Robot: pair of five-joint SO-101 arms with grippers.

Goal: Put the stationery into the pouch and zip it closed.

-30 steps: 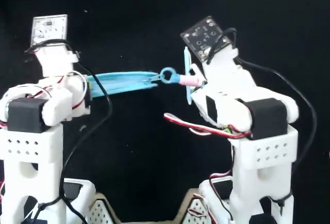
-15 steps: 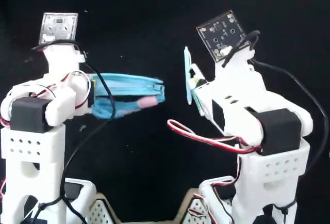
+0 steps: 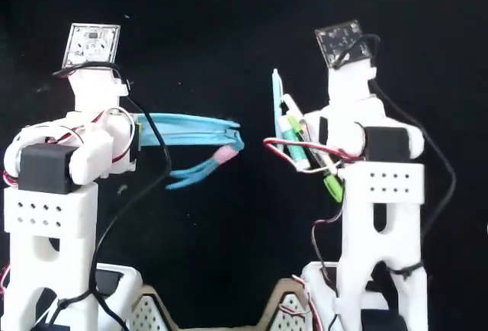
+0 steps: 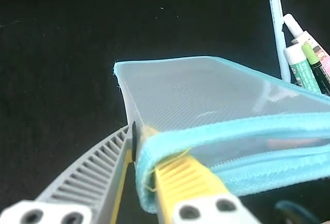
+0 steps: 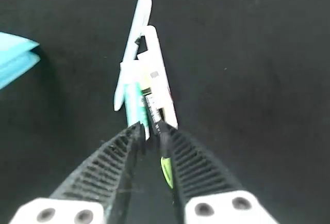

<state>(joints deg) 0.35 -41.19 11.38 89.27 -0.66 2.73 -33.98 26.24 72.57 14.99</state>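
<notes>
Blue mesh pouch (image 4: 206, 95), its near corner clamped in the left jaws, extending away from them over the black counter (image 3: 229, 41). Pens and markers (image 5: 147, 79), bundled on the counter just beneath and ahead of the right jaws, which stand narrowly parted, grasping nothing.

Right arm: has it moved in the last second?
Yes. The right gripper has drawn back from the pouch, past the unmoving light blue pen, to the right, and is now by the markers.
</notes>
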